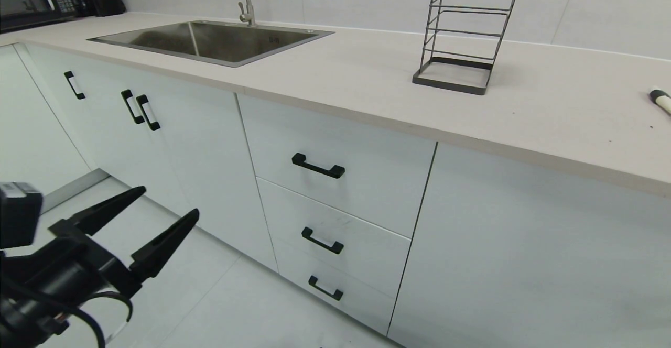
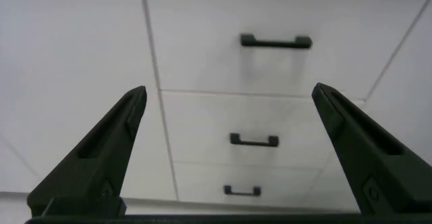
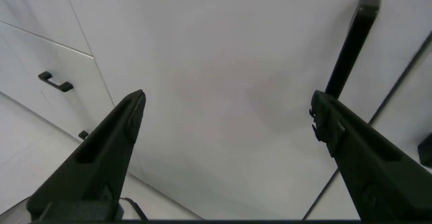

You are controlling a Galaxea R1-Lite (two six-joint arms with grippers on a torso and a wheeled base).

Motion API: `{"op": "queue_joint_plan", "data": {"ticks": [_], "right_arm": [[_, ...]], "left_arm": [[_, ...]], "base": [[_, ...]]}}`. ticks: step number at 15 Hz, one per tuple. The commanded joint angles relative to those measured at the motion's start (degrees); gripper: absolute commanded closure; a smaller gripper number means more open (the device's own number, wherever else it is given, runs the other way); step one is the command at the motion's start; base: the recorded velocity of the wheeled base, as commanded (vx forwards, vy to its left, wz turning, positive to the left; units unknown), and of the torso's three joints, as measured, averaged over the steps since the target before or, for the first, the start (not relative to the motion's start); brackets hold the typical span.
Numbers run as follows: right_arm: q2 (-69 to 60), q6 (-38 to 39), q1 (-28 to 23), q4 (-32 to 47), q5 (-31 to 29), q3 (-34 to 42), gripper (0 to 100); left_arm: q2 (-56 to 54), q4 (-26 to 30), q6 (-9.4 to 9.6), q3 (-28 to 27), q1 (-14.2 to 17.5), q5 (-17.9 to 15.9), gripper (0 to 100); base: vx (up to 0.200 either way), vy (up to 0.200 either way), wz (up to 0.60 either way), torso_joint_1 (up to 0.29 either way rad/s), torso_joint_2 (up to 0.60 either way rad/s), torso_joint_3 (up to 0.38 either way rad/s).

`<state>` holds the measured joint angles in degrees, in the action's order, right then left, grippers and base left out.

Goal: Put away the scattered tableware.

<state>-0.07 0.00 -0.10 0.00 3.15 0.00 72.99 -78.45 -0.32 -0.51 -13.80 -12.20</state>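
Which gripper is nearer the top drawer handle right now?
Left, likely: the left gripper faces the top drawer handle; right gripper fronts a cabinet door with a black handle beside the drawers.

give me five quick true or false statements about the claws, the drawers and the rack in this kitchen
1. The left claw is open. True.
2. Plates stand in the wire rack. False: no plates are in it.
3. The top drawer is pulled out. False: it is shut, like the two below it.
4. The sink lies to the left of the wire rack. True.
5. The right claw grips a spoon. False: it is open and holds nothing.
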Motion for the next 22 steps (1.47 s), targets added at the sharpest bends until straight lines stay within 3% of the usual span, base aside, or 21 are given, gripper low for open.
{"op": "queue_joint_plan", "data": {"ticks": [1,4,7,8,13,15,16,17,19,22], "right_arm": [[0.1,0.0,0.0,0.0,0.0,0.0,0],[0.1,-0.1,0.0,0.0,0.0,0.0,0],[0.1,-0.1,0.0,0.0,0.0,0.0,0],[0.1,-0.2,0.0,0.0,0.0,0.0,0],[0.1,-0.2,0.0,0.0,0.0,0.0,0],[0.1,-0.2,0.0,0.0,0.0,0.0,0],[0.1,-0.2,0.0,0.0,0.0,0.0,0],[0.1,-0.1,0.0,0.0,0.0,0.0,0],[0.1,-0.1,0.0,0.0,0.0,0.0,0],[0.1,0.0,0.0,0.0,0.0,0.0,0]], "left_arm": [[-13.4,3.9,0.23,0.5,5.8,0.2,0],[-35.2,26.9,0.23,0.5,8.0,0.1,0],[-63.0,60.6,0.23,-0.2,9.4,0.1,0],[-68.5,68.0,0.49,-0.2,9.8,0.2,0],[-68.0,75.5,0.32,0.5,10.0,1.1,0],[-69.1,75.7,0.93,0.5,12.1,4.3,0],[-72.1,76.8,2.51,0.5,14.4,6.4,0],[-73.0,78.9,2.60,0.5,13.7,8.8,0],[-73.0,78.4,-0.12,0.5,13.8,9.4,0],[-73.0,78.4,-0.30,0.5,13.8,9.4,0]], "base": [[0.000,0.000,-0.60,0.002,0.00,0.002],[0.000,0.000,-0.60,-0.001,0.00,0.010],[0.000,0.000,-0.60,0.001,0.00,0.002],[0.000,0.000,0.00,0.000,0.00,0.000],[0.000,0.000,0.00,0.000,0.00,0.000],[0.000,0.000,-0.30,0.001,0.00,0.001],[0.000,0.000,-0.60,-0.007,0.00,0.007],[0.000,0.000,-0.60,0.002,0.00,0.002],[0.000,0.000,0.00,0.000,0.00,0.000],[0.000,0.000,0.00,0.000,0.00,0.000]]}}
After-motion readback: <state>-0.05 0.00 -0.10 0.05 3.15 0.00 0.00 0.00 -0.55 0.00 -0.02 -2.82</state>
